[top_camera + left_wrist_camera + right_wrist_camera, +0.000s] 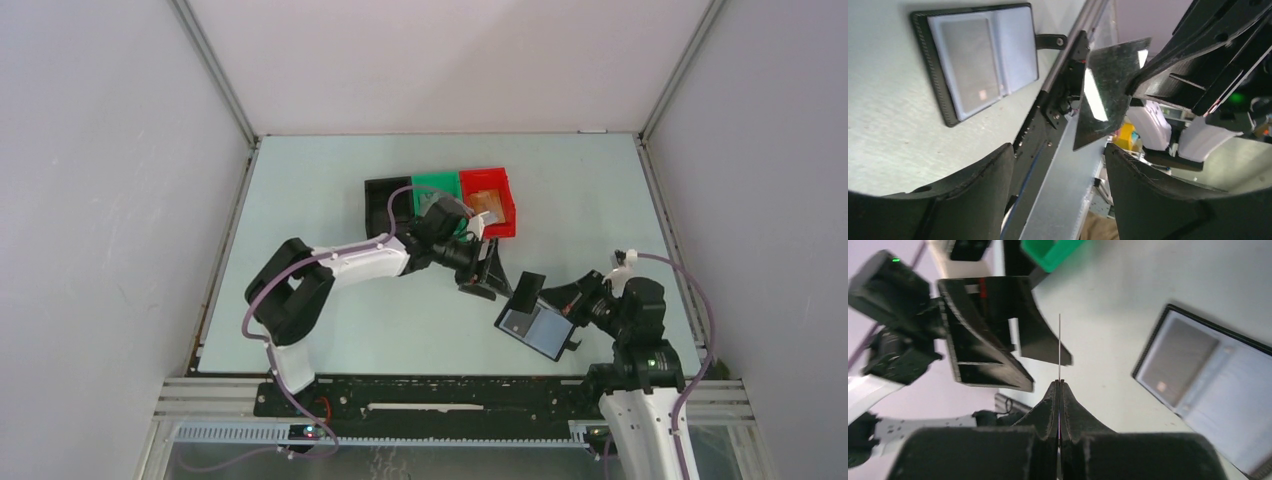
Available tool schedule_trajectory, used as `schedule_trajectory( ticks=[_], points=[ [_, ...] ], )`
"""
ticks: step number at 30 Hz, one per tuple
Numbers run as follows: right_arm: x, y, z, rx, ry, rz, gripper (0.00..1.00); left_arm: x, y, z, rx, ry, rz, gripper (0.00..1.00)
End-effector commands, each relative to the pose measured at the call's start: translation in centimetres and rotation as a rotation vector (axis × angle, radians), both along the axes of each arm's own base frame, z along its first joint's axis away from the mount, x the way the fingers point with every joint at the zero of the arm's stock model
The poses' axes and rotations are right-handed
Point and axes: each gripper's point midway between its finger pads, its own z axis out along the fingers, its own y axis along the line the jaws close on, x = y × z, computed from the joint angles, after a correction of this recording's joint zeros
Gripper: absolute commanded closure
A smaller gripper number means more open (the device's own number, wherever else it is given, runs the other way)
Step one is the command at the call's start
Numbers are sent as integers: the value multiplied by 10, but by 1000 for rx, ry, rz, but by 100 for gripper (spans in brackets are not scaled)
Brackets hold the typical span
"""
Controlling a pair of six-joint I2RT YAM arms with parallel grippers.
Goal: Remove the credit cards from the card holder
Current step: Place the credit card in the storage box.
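Note:
The card holder (pixel 537 329) lies open on the table, with a grey card still in its clear sleeve (pixel 968 60); it also shows in the right wrist view (pixel 1208 380). My right gripper (pixel 558 297) is shut on a dark grey credit card (pixel 527 290) and holds it up above the table, over the back left part of the holder. In the right wrist view the card is edge-on (pixel 1059 345) between the closed fingers (pixel 1059 383). My left gripper (pixel 488 272) is open and empty, its fingers (pixel 973 195) facing the held card (pixel 1108 95) a short way off. Orange cards (pixel 486 203) lie in the red bin.
Black (pixel 386 203), green (pixel 436 186) and red (pixel 490 185) bins stand in a row at the table's middle back, just behind my left wrist. The table's front rail (pixel 1048 130) runs well in front of the held card.

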Motion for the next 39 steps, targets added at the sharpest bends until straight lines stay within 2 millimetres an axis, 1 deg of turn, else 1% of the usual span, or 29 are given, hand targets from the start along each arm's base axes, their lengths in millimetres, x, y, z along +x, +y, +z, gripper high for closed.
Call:
schedule_trajectory(
  ticks=[1,4,6,9,12,14,15,16,17,20,21,24,25,26,27,28,29,30,31,32,35,36,37,39],
  points=[
    [4,24,36,122,-132,145,100,-15,-4,54,-236,41,-54,28],
    [4,28,38,159,-150,168,100,-15,-6,64,-315,57,-55,28],
    [5,31,39,184,-155,184,100,-17,-6,66,-339,79,-60,30],
    [5,34,33,226,-131,194,100,-19,-6,76,-404,96,-63,31],
    [6,34,28,245,-127,188,100,-19,-7,86,-460,121,-60,37],
    [7,35,25,253,-118,187,100,-18,-8,88,-483,148,-48,45],
    [7,35,24,255,-116,186,100,-17,-9,88,-490,156,-45,51],
    [7,35,23,258,-114,185,100,-17,-9,89,-499,162,-43,60],
    [7,35,23,260,-112,185,100,-16,-10,87,-500,167,-41,72],
    [7,35,21,260,-108,184,100,-14,-11,79,-487,180,-32,95],
    [7,35,20,260,-105,184,100,-14,-12,77,-482,184,-28,99],
    [6,35,18,259,-92,184,100,-13,-11,76,-481,174,-23,100],
    [7,34,16,255,-80,175,98,-12,-11,77,-475,164,-17,100],
    [7,33,12,247,-61,164,79,-11,-10,78,-465,143,-13,100],
    [8,32,10,239,-50,158,54,-9,-9,75,-434,123,-6,100],
    [8,31,9,229,-44,152,31,-7,-7,69,-387,94,1,100],
    [8,29,6,207,-30,140,17,-1,-4,57,-305,58,17,100],
    [8,26,6,183,-32,127,6,4,3,44,-198,19,36,100],
    [9,23,6,156,-30,110,1,13,13,34,-88,-57,50,100],
    [10,19,5,128,-27,94,1,22,27,26,32,-117,69,100],
    [13,13,2,74,-14,72,0,52,68,27,254,-247,137,100],
    [13,13,1,69,-7,77,0,66,84,30,321,-287,172,100],
    [13,13,0,65,-2,81,0,82,103,38,396,-338,218,100],
    [14,14,-2,61,5,87,0,112,152,40,598,-415,327,100]
  ],
)
